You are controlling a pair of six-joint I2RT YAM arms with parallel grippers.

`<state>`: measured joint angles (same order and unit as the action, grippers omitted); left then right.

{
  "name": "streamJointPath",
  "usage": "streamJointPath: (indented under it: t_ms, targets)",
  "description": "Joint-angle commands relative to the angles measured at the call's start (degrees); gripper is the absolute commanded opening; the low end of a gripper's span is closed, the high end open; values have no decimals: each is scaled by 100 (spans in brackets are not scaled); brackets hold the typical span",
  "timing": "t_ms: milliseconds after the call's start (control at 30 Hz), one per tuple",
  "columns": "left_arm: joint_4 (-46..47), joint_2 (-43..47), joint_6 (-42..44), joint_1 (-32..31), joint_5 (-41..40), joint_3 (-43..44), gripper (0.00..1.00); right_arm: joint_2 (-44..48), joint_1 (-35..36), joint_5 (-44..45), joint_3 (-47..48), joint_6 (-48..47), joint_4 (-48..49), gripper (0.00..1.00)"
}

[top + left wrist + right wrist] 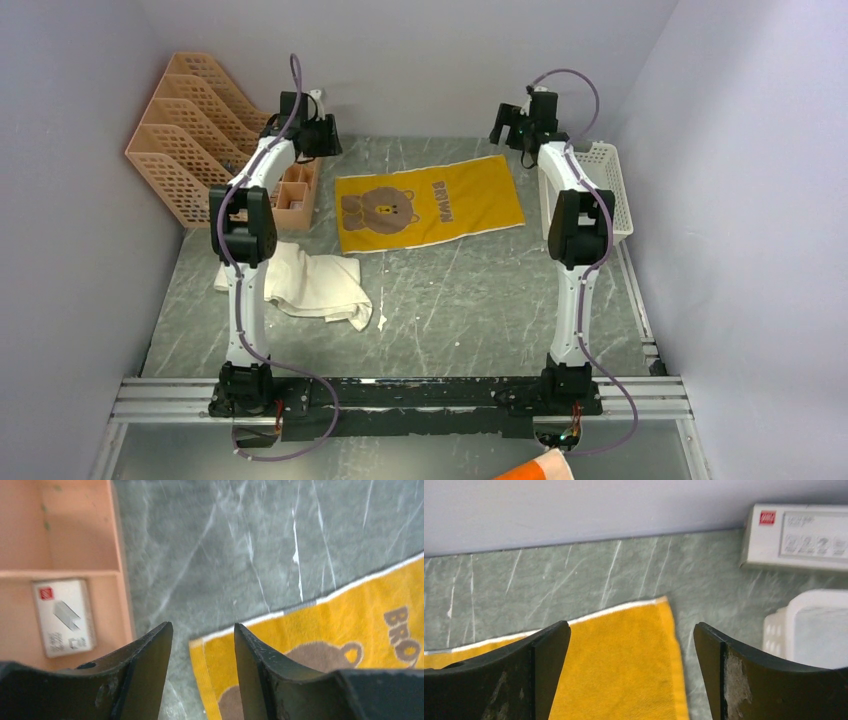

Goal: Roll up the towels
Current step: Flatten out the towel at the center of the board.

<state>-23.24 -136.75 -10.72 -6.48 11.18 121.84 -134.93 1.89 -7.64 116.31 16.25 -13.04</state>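
A yellow towel [430, 205] with a brown bear and brown lettering lies spread flat at the back middle of the table. A cream-white towel [312, 285] lies crumpled at the left, beside the left arm. My left gripper [327, 137] hangs open above the yellow towel's far left corner [210, 647], holding nothing. Above the towel's far right corner [659, 610] my right gripper [513, 128] stands wide open and empty. In both wrist views the towel [619, 670] lies flat below the fingers, apart from them.
An orange slotted file rack [190, 130] and an orange organiser tray [60, 555] with a small white box [62, 616] stand at the back left. A white perforated basket [605, 185] sits at the right. Another white box [796, 536] lies against the back wall.
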Motion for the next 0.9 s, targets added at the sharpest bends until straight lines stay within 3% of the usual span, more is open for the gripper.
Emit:
streamJointPath:
  t_ms: [0,200,533,767,867]
  targets:
    - [307,394,-34,-27,474,-633,57,-435,-23,269,803,-913,-631,94]
    - [280,304,-107,-167,555,-838,50,-1133,-22,301,1458,-1357,-1077,88]
    - [242,327,-407,-275,-448,-1448,43,-1536,-24,93,1533,-1619,-1019,80]
    - [447,505,-608,-275,-653,-1960,41,-1613,-24,127,1269,-1673,-958,63]
    - [478,562,-632,-275,-728,-2091,40,-1644,-24,241,1255,-1671,-884,67]
